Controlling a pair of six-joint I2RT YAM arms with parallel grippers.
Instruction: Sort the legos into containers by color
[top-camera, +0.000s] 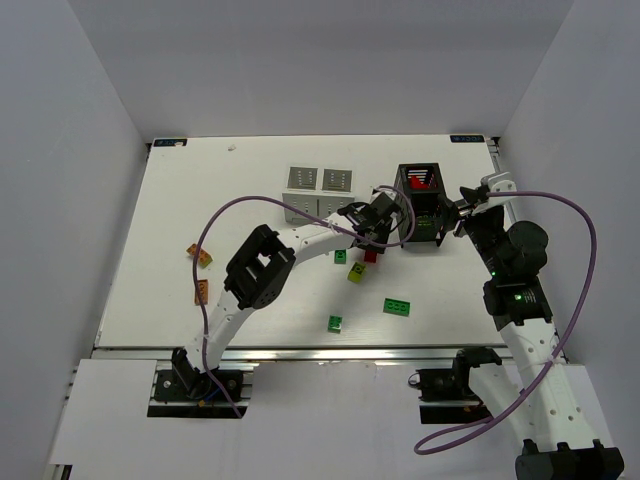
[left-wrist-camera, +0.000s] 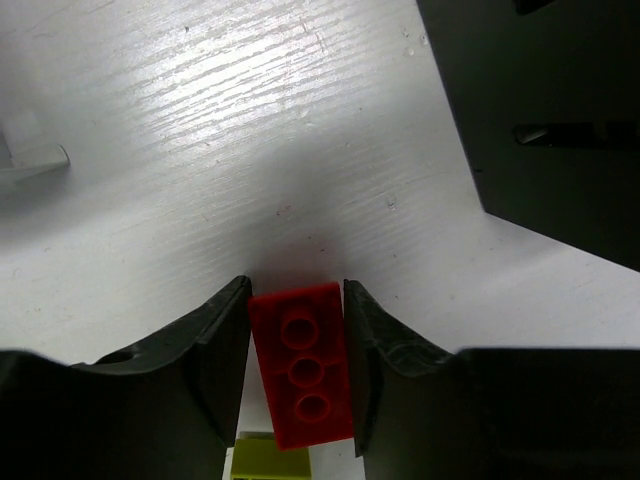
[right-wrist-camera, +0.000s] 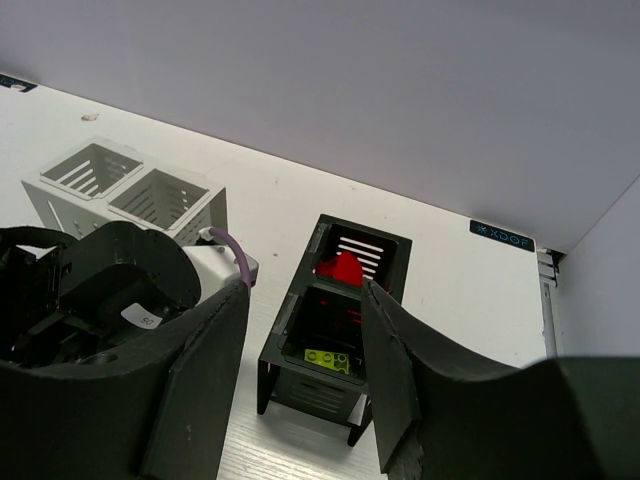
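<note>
Left wrist view tells me the most. My left end effector (left-wrist-camera: 297, 292) has a red brick (left-wrist-camera: 303, 372) between its two fingers. Both fingers touch the brick's long sides, so I think I am gripping it. The brick's long way runs straight ahead, the same way my fingers point. Three round holes on it face the camera. It sits low over the desk (left-wrist-camera: 200, 130), and I cannot tell if it is lifted off yet. A yellow-green brick (left-wrist-camera: 272, 462) peeks out just behind it.

The black box (left-wrist-camera: 560, 120) lies ahead and to the right of the red brick. It is near but not touching.

My right wrist view looks down into that box. It has two parts. The far part holds a red pile (right-wrist-camera: 340, 268). The near part holds a yellow-green piece (right-wrist-camera: 330, 360). So I think my red brick belongs in the far part. To get there it must go up, over the box wall and past the near part.

My right end effector (right-wrist-camera: 305, 285) is open and holds nothing. It hangs on the other side of the box. My left arm is the one nearer to the brick. The white box (right-wrist-camera: 60, 205) stands apart, farther left.
</note>
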